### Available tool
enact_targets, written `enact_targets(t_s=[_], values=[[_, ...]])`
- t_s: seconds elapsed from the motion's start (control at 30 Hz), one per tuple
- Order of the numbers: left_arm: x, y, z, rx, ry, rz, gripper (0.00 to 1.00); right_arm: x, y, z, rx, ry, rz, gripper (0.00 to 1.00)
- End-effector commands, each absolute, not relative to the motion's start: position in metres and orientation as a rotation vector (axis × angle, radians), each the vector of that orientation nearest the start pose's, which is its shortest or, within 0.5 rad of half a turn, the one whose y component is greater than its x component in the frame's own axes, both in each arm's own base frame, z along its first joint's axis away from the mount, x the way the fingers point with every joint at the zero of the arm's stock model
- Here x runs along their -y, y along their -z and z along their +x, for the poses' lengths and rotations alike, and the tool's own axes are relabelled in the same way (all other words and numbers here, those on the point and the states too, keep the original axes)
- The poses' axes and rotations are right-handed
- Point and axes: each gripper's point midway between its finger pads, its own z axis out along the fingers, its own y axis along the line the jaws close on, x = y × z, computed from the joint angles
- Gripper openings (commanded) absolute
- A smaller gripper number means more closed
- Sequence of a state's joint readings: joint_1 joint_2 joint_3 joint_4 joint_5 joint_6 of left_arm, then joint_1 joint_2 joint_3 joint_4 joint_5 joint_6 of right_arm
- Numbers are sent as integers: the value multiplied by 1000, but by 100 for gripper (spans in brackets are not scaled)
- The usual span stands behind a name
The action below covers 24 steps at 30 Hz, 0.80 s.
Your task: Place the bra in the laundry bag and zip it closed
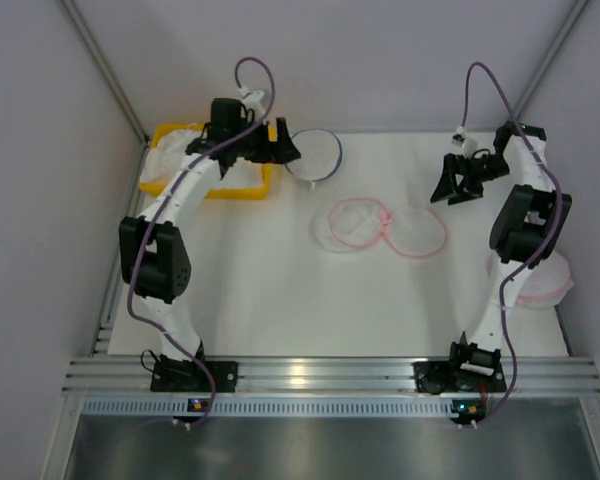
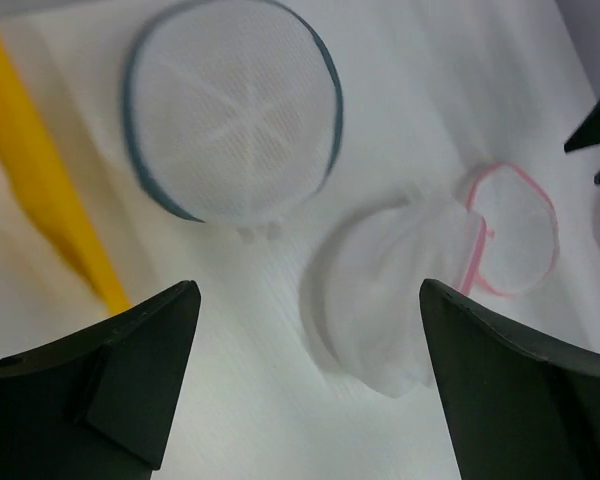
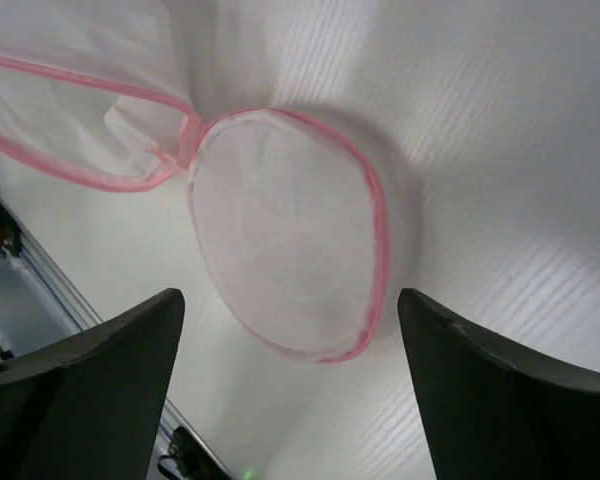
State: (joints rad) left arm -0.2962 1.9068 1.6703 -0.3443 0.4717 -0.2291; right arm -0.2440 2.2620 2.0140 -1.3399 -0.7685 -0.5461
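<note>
both jaws are spread, empty. the bra (image 2: 380, 300) is soft and limp; pinch a cup's edge, and expect the light mesh bag (image 3: 290, 260) to slide.

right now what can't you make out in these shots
1. Top view: the left arm covers much of the yellow tray, so its white contents cannot be identified.
2. Top view: the pinkish-white item at the table's right edge is partly behind the right arm and too small to name.
3. Left wrist view: the yellow tray's contents are blurred, so whether the bra lies among them is unclear.
</note>
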Motion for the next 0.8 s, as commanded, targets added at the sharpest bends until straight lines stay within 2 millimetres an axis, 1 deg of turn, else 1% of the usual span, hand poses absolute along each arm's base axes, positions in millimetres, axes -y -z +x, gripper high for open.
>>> enact_targets(t_s=[0.0, 0.03, 0.07, 0.1, 0.13, 0.17, 0.2, 0.23, 0.27, 0.3, 0.33, 0.37, 0.4, 0.43, 0.47, 0.5, 0.53, 0.57, 0.6, 0.63, 0.67, 0.73, 0.77], values=[[154, -300, 498, -1986, 671, 241, 98, -3, -165, 429, -2538, -824, -448, 91], [139, -302, 501, -1992, 654, 218, 98, 1, -171, 434, -2518, -766, -459, 98], [122, -312, 506, -1976, 629, 197, 98, -2, -186, 433, -2484, -722, -487, 99], [92, -308, 512, -1996, 592, 142, 98, -3, -192, 434, -2470, -689, -502, 99], [73, -307, 516, -1994, 546, 135, 98, 0, -197, 435, -2463, -635, -519, 99], [55, -306, 520, -1996, 501, 120, 98, -8, -208, 433, -2438, -605, -558, 99], [35, -300, 522, -2009, 458, 104, 98, -11, -209, 430, -2439, -594, -574, 99], [24, -296, 524, -2010, 401, 148, 96, -14, -212, 428, -2435, -573, -592, 100], [15, -291, 526, -2017, 348, 171, 95, -24, -223, 425, -2402, -555, -627, 99], [12, -280, 526, -2035, 329, 197, 94, -30, -221, 420, -2407, -564, -641, 99], [10, -273, 526, -2044, 297, 261, 91, -41, -222, 416, -2402, -570, -668, 99], [16, -266, 523, -2054, 323, 320, 90, -47, -226, 412, -2388, -567, -686, 99], [19, -255, 524, -2072, 339, 387, 88, -53, -223, 407, -2400, -580, -695, 100], [21, -241, 517, -2097, 328, 502, 85, -59, -222, 403, -2403, -589, -711, 99], [20, -229, 518, -2116, 319, 535, 84, -69, -223, 397, -2404, -602, -743, 99], [20, -219, 518, -2133, 310, 559, 83, -74, -219, 392, -2417, -616, -755, 100], [18, -210, 517, -2150, 283, 603, 80, -79, -220, 388, -2416, -623, -770, 99], [19, -199, 518, -2172, 270, 620, 77, -93, -219, 383, -2411, -641, -808, 99], [15, -191, 520, -2196, 233, 620, 76, -97, -216, 379, -2421, -655, -809, 99], [16, -186, 520, -2208, 224, 629, 76, -104, -217, 375, -2413, -663, -829, 99], [18, -175, 521, -2232, 222, 630, 75, -108, -216, 372, -2413, -670, -835, 100], [17, -164, 522, -2262, 201, 624, 74, -116, -212, 367, -2419, -684, -850, 99], [17, -154, 523, -2285, 196, 622, 73, -118, -210, 365, -2421, -688, -852, 99]])
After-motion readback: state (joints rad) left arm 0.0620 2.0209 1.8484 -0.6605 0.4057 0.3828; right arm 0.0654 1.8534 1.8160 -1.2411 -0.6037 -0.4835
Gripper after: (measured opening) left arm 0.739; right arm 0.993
